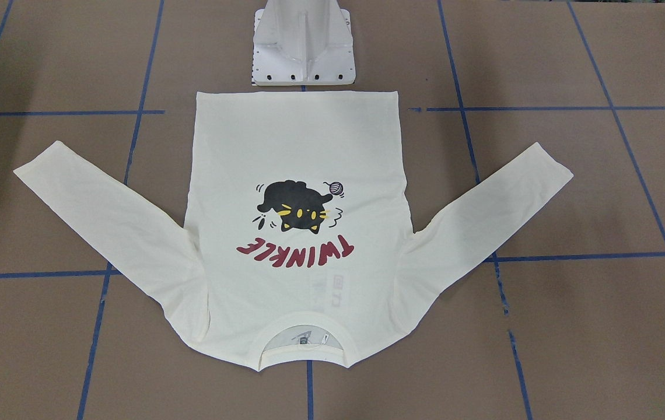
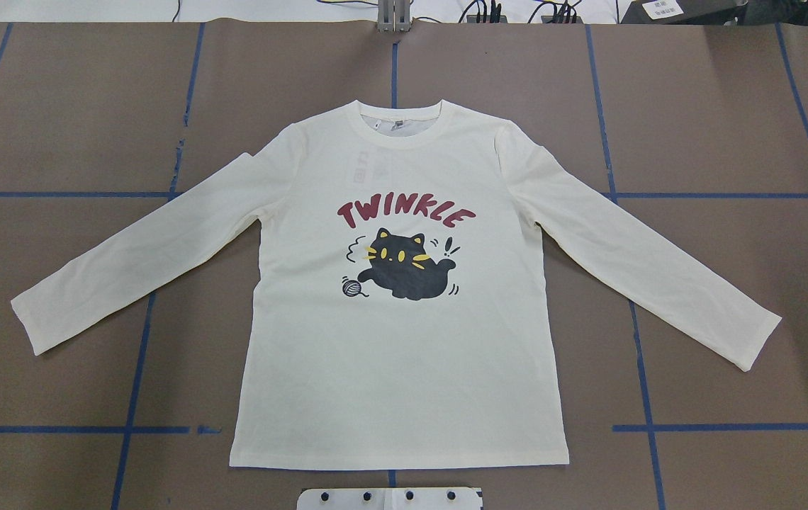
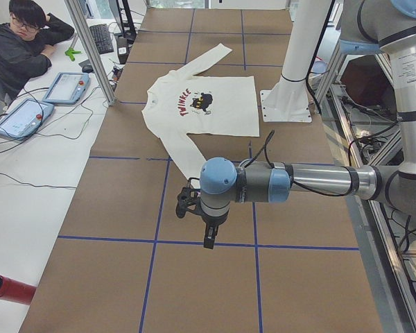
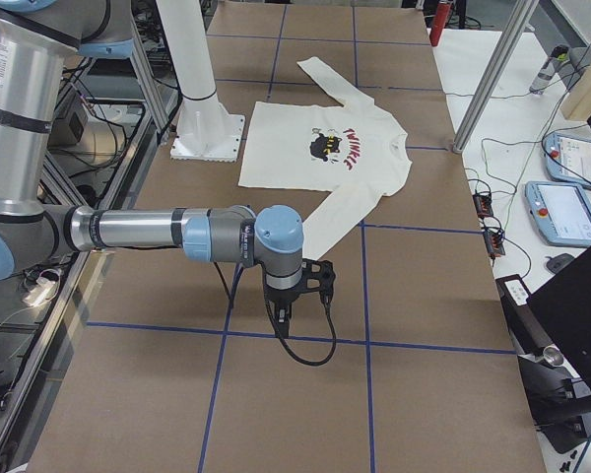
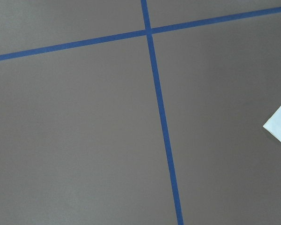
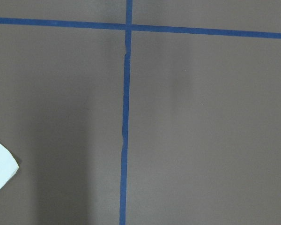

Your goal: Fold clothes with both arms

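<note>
Cream long-sleeved cat-print shirt (image 2: 404,368) lies flat, print up, mid-way along the brown paper-covered table (image 2: 57,106). The black left gripper (image 3: 208,237) and black right gripper (image 4: 281,319) hang well apart from it; I cannot tell whether either is spread or closed. Best approach is probably to pinch both cuffs (image 2: 27,322) at the edges and move them together.

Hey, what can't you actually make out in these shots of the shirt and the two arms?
Shirt back: hidden, lying print-up.
Neck label: overhead, too small to read.

The silver-grey tubular left arm (image 3: 319,182) and right arm (image 4: 138,229) carry light-blue joint caps and looping black cables; white pedestal base (image 1: 303,52).
</note>
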`<state>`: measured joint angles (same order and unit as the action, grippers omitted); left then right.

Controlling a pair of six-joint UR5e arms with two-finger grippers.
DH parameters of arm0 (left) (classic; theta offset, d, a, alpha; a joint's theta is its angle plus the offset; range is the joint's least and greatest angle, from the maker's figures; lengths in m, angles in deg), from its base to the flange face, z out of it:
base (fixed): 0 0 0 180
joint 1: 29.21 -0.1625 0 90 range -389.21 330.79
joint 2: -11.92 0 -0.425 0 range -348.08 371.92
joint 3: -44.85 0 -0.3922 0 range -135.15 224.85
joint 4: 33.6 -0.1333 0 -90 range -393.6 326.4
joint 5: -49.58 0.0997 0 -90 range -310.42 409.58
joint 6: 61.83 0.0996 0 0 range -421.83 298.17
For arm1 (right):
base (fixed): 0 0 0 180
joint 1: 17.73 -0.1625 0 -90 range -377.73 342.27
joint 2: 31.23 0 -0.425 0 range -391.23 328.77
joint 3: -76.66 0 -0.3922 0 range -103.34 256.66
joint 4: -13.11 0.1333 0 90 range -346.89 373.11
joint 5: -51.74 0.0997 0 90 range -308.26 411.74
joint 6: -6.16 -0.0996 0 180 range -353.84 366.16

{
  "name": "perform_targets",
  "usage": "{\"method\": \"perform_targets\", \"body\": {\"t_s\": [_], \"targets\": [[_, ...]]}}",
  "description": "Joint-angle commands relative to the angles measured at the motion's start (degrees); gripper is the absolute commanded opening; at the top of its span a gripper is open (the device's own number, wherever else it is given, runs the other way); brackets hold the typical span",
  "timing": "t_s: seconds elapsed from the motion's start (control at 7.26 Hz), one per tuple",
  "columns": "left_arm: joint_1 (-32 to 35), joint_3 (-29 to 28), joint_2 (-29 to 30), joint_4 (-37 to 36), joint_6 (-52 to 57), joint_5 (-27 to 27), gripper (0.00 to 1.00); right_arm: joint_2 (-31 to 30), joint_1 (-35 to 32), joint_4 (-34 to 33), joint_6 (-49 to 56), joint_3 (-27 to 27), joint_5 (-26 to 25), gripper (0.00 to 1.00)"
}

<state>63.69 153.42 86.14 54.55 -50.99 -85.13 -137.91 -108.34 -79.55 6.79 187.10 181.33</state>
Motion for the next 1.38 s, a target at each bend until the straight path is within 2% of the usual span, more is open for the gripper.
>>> {"method": "perform_targets", "body": {"t_s": [0.0, 0.41, 0.69, 0.96, 1.1, 1.24], "targets": [[0.00, 0.59, 0.05, -0.08, 0.14, -0.29, 0.99, 0.07, 0.00, 0.02, -0.02, 0.39, 0.14, 1.00], [-0.26, 2.70, 0.23, 0.62, -0.21, -0.47, 0.99, 1.38, 0.09, 0.29, -0.54, 0.57, 0.75, 1.00], [-0.26, 2.79, 1.01, 4.12, -0.04, -0.37, 0.99, 6.81, 0.17, 0.46, -0.72, 1.27, 1.36, 1.00], [-0.26, 2.01, 2.85, 13.84, -0.21, 0.06, 0.99, 8.51, 0.17, 8.85, -0.89, 0.40, 1.02, 1.00], [-0.18, 0.61, 6.43, 19.81, -0.30, 0.06, 0.99, 8.59, 0.17, 11.16, -1.16, 0.13, 1.80, 1.00], [0.00, -0.01, 6.90, 25.18, -0.30, -0.02, 0.99, 8.25, 0.09, 11.45, -0.99, 0.04, 2.50, 1.00]]}}
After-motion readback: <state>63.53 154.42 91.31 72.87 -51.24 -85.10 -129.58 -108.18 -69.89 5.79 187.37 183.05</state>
